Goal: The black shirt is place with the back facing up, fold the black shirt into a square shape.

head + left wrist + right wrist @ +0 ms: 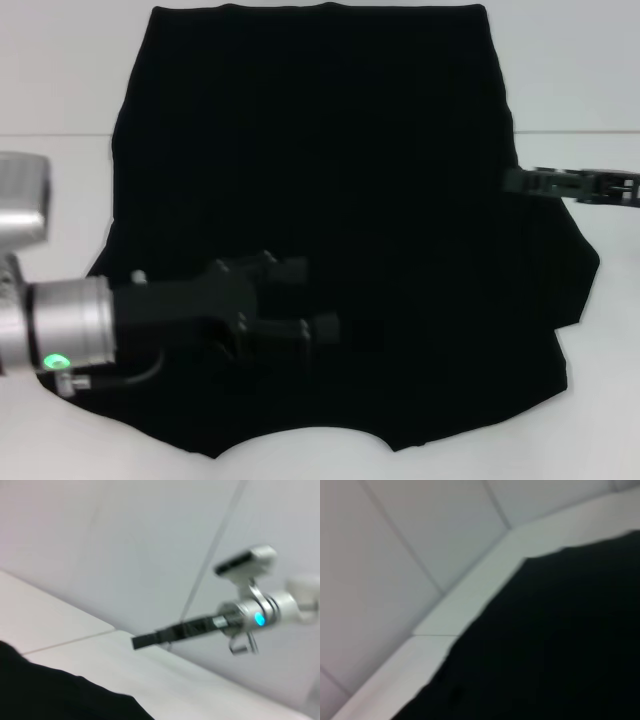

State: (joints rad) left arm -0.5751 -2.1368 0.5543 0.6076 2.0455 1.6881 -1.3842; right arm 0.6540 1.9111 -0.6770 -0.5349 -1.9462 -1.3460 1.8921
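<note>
White bench (60,80) carries everything, and most of its top lies under the black shirt (330,180), a big dark cloth spread flat with its straight hem at the far side and a curved neckline edge at the near side. One sleeve pokes out on the robot's right. No lettering shows on the upper face.

The left gripper (318,298) reaches in from the robot's left on a silver arm with a green light, well above the near part of the shirt, with cloth all around beneath it. Its two black fingers (290,268) are spread, a clear gap between them, and nothing is pinched.

The right gripper (520,182) comes in from the robot's right at the shirt's side edge, just past the sleeve. It shows as a thin black bar, also seen from the left wrist view (150,640); whether it is spread or pressed together I cannot tell.
</note>
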